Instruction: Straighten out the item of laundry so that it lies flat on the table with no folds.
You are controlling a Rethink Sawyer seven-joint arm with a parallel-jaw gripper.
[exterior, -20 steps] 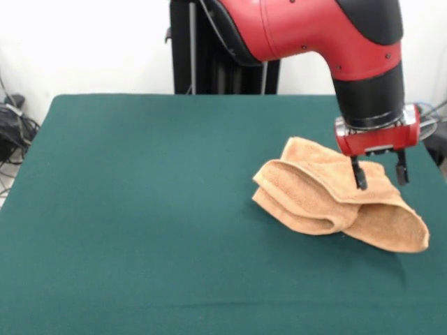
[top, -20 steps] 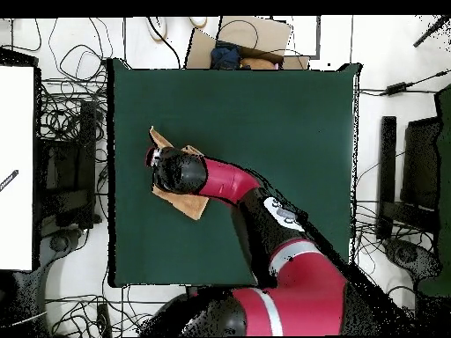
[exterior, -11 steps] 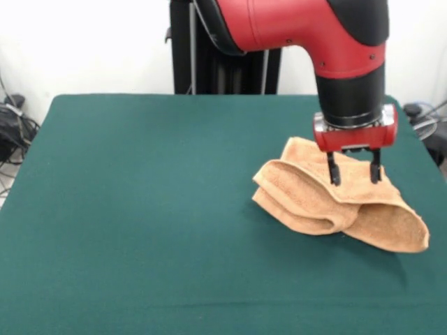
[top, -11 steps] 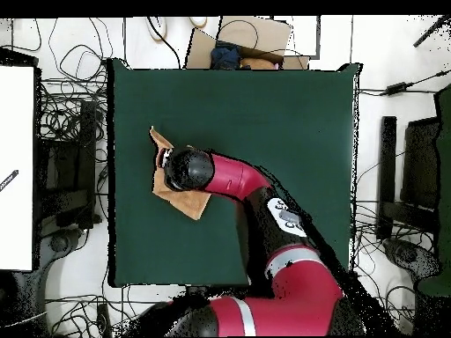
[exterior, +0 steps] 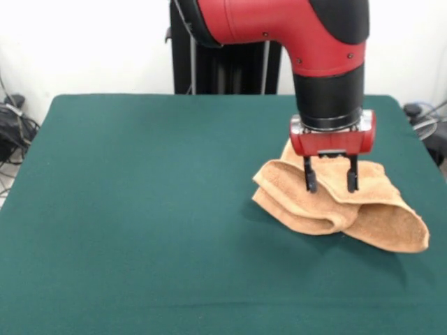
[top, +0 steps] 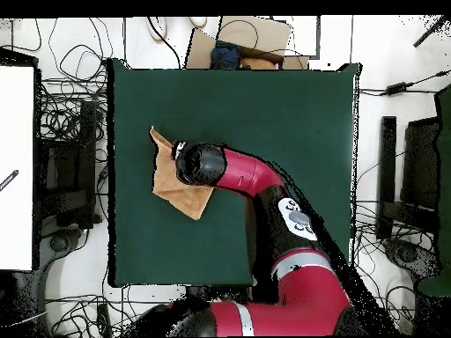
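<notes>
The item of laundry [exterior: 377,216] is an orange-tan towel lying bunched and folded over itself at the right side of the dark green table [exterior: 140,209]. Its rolled fold faces left and a flat corner points to the lower right. My gripper [exterior: 330,183] hangs over the towel's middle, open, its two black fingers spread with nothing between them. From overhead, the towel [top: 167,187] lies near the table's [top: 264,106] left edge, and the arm's wrist covers its right part and hides the gripper.
Cables and equipment crowd the floor around the table [top: 70,132]. A cardboard box [top: 247,40] sits beyond the far edge in the overhead view. The pedestal column [exterior: 209,70] stands behind the table.
The arm has moved left across the towel, from over its right part to over its middle. The gripper stayed open and the towel has not shifted.
</notes>
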